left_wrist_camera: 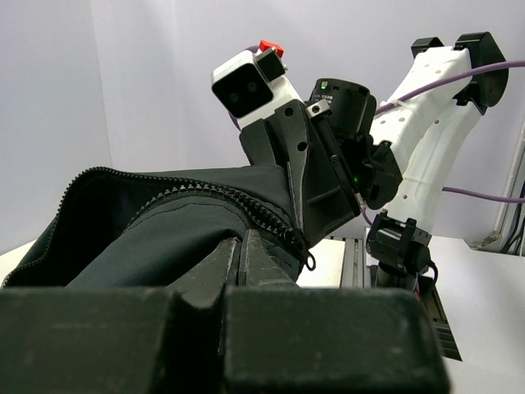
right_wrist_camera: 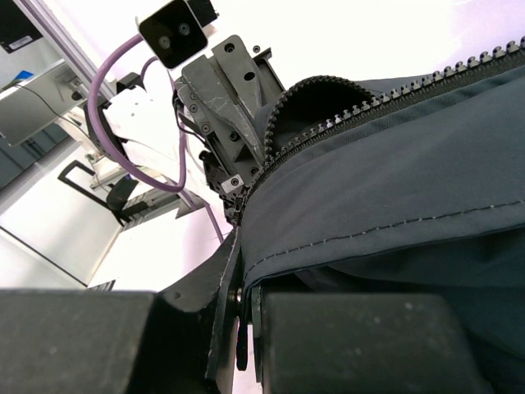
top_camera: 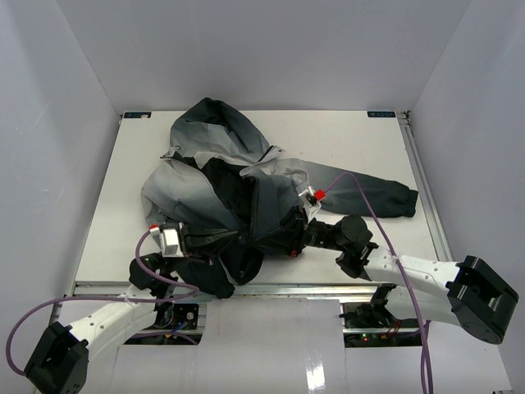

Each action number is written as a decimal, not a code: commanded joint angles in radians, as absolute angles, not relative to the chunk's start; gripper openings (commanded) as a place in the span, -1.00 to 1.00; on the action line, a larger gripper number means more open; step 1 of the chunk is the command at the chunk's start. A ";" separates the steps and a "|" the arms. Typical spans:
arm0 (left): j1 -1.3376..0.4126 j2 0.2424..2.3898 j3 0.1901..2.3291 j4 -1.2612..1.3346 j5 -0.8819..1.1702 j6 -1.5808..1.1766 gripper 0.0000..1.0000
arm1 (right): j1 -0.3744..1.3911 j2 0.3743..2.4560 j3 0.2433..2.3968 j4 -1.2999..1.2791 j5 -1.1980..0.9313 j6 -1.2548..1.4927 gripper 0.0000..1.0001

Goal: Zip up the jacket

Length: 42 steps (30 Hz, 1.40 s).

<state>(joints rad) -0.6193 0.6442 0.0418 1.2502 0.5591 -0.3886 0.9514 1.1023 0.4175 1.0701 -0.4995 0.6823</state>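
The jacket (top_camera: 215,176) lies crumpled on the table, hood at the back, one sleeve (top_camera: 373,195) stretched out to the right. Its dark front with the zipper (left_wrist_camera: 238,199) is pulled taut between both grippers near the front edge. My left gripper (top_camera: 197,240) is shut on the dark fabric beside the zipper teeth, its fingertips (left_wrist_camera: 254,250) pressed together. My right gripper (top_camera: 289,238) is shut on the jacket's edge at the zipper's end (right_wrist_camera: 246,193); a small dark tab hangs between its fingers (right_wrist_camera: 231,275). Part of the zipper (right_wrist_camera: 385,94) gapes open.
The white table (top_camera: 361,148) has a metal rail along its front edge (top_camera: 312,289). White walls enclose the back and sides. Purple cables (top_camera: 369,209) run from both wrists. Each arm shows in the other's wrist view, close across the fabric.
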 commanded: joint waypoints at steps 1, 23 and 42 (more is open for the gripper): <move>-0.629 0.647 -0.122 1.269 0.622 -0.380 -1.00 | 0.956 1.067 0.476 1.058 -0.450 0.636 -0.84; -0.629 0.726 -0.085 1.309 0.694 -0.445 -0.70 | 0.956 0.978 0.499 0.831 -0.391 0.514 -0.84; -0.628 0.772 -0.068 1.351 0.703 -0.471 -0.23 | 0.956 1.010 0.480 0.873 -0.406 0.533 -0.84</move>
